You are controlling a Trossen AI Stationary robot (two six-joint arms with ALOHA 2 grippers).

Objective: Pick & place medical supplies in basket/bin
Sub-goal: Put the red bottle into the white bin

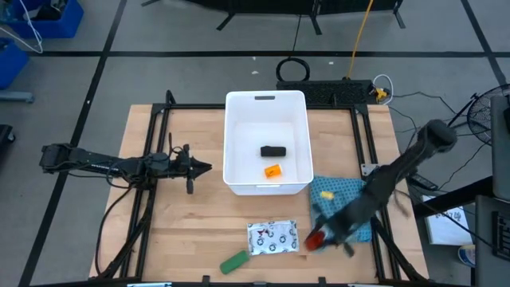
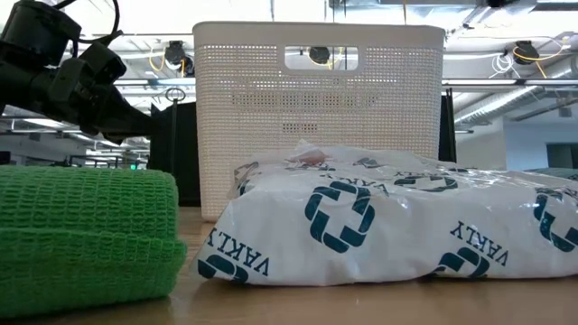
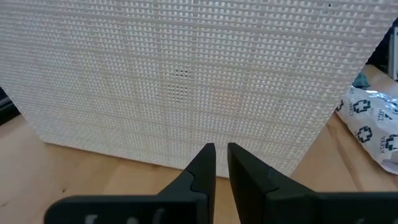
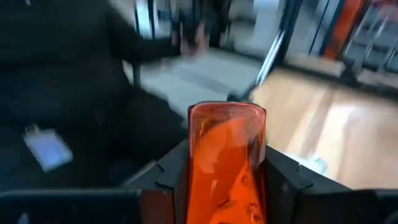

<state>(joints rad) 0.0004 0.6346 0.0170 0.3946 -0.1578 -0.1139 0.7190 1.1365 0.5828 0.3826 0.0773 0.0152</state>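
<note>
Nearest the front edge of the surface [image 1: 183, 239] lie one green gauze roll [image 1: 234, 261] and one white pouch [image 1: 272, 237] printed "VAKLY". At 4 o'clock, the right tool [image 1: 317, 239] clamps one red-orange bottle [image 4: 227, 163]. Farther back, the white basket [image 1: 239, 135] holds two pieces, one black [image 1: 273, 151], one orange [image 1: 272, 171]. At 9 o'clock the left tool [image 3: 221, 160] hangs nearly closed and empty.

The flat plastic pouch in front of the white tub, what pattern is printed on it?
The flat white plastic pouch carries dark teal ring logos and lettering, clearest in the low view.

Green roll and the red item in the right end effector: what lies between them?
High view: the white pouch lies between green roll and red item.
</note>
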